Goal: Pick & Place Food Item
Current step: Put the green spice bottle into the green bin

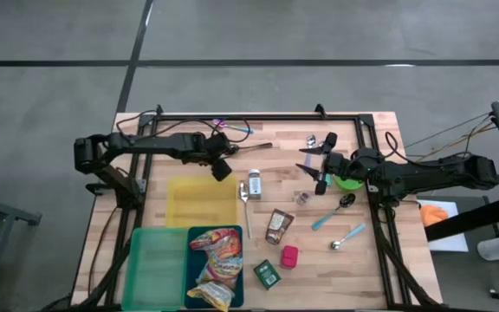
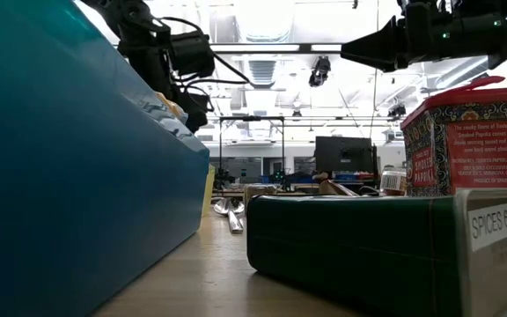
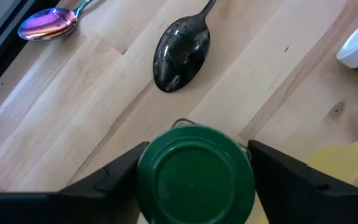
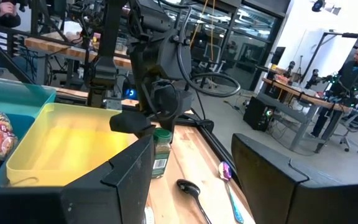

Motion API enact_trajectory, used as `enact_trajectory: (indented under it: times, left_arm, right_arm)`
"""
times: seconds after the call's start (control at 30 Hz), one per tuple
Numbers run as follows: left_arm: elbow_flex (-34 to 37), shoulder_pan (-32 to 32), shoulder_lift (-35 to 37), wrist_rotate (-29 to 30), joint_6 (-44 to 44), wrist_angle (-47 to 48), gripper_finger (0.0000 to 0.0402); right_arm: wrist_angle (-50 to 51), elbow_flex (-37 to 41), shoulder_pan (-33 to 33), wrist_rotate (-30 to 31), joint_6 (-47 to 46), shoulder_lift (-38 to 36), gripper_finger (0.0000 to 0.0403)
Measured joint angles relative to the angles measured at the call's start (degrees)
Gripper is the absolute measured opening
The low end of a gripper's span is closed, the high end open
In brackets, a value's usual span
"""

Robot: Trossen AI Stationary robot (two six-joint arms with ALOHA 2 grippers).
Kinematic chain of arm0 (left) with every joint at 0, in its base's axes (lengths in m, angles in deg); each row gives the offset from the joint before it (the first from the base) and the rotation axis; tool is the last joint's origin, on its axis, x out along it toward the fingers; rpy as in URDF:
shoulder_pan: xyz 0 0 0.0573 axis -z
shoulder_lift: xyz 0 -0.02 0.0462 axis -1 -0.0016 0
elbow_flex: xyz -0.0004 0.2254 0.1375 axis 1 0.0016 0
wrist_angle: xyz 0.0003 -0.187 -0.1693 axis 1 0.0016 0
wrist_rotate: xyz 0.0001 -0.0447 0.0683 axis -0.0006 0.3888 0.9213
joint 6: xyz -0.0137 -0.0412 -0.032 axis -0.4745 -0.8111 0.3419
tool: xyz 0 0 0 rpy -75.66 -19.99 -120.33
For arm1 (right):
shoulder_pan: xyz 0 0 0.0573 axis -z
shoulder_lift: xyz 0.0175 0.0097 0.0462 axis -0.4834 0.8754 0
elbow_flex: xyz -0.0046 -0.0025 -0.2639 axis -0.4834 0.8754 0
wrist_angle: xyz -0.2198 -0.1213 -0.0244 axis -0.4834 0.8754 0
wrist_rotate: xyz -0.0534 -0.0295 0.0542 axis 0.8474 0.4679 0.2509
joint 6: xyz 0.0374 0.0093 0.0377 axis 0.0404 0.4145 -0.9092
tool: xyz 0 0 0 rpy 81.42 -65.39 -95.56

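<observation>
A small jar with a green lid (image 3: 194, 177) stands upright on the wooden table at the far right corner of the yellow tray (image 1: 202, 201). Its glass body and label show in the right wrist view (image 4: 161, 158). My left gripper (image 3: 197, 149) is over it and closing on the lid; in the high view my left gripper (image 1: 223, 168) hides the jar. My right gripper (image 1: 313, 166) hangs open and level above the table's middle right, with nothing between its fingers (image 4: 129, 171). My left gripper has the jar's green lid between its two fingers, one on each side of the lid's rim (image 3: 143, 167). The fingers come from above, slanting down. The jar stands upright with its bottom on the table (image 4: 160, 175).
A black spoon (image 3: 180, 53) and an iridescent spoon (image 3: 48, 23) lie just beyond the jar. A white-capped shaker (image 1: 254, 184), a brown packet (image 1: 278, 226), a green tin (image 1: 267, 275), a red tin (image 1: 289, 256) and a green bowl (image 1: 347, 182) lie about. The teal bin (image 1: 196, 236) holds snack bags.
</observation>
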Motion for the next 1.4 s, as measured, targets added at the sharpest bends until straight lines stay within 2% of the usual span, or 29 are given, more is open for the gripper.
enact_trajectory:
  times: [0.13,0.23,1.4]
  left_arm:
    - [-0.04,0.00,0.00,0.00,0.00,-0.48,0.0214]
    - [-0.11,0.02,0.08,0.00,-0.02,-0.79,0.0198]
    - [0.11,0.07,0.98,-2.94,0.95,-1.50,0.0197]
  right_arm:
    - [0.00,0.00,0.00,0.00,0.02,0.00,0.0215]
    - [-0.01,0.00,0.00,0.00,0.02,0.00,0.0215]
    - [-0.02,0.00,0.00,0.00,0.01,0.04,0.0215]
